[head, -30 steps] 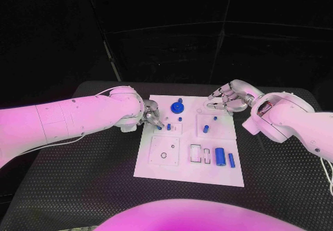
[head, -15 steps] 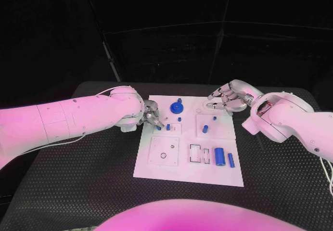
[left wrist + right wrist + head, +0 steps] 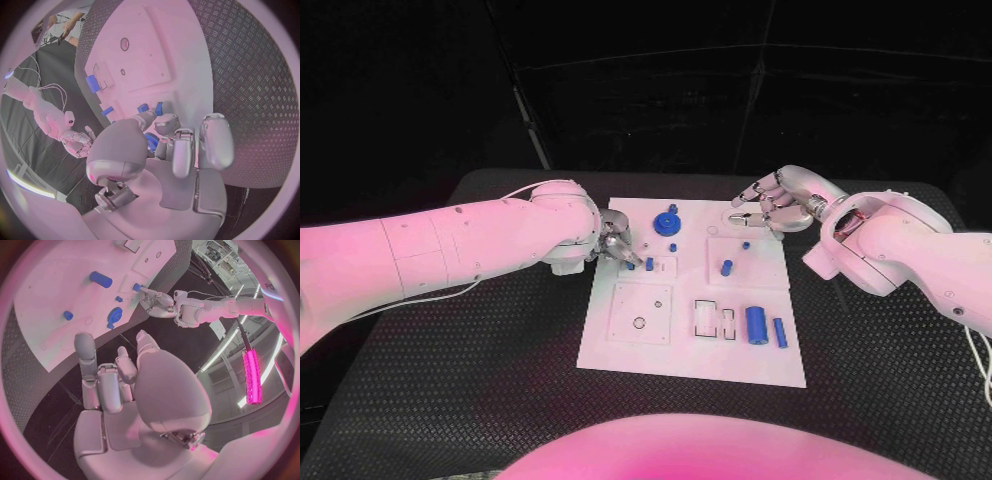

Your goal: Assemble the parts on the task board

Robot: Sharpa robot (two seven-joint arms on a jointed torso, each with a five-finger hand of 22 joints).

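The white task board lies mid-table. My left hand is at the board's left edge, over its far part, and pinches a small blue part between thumb and fingers. A blue peg stands just beside the fingertips. A blue gear sits at the board's far end, with a small peg nearer. My right hand hovers over the far right corner, fingers apart and holding nothing. Below it lie a peg, a thick blue cylinder and a thin bar.
A rectangular slot and a round hole mark the board's near half. Black ribbed table surrounds the board on all sides. A thin cable runs along my left arm.
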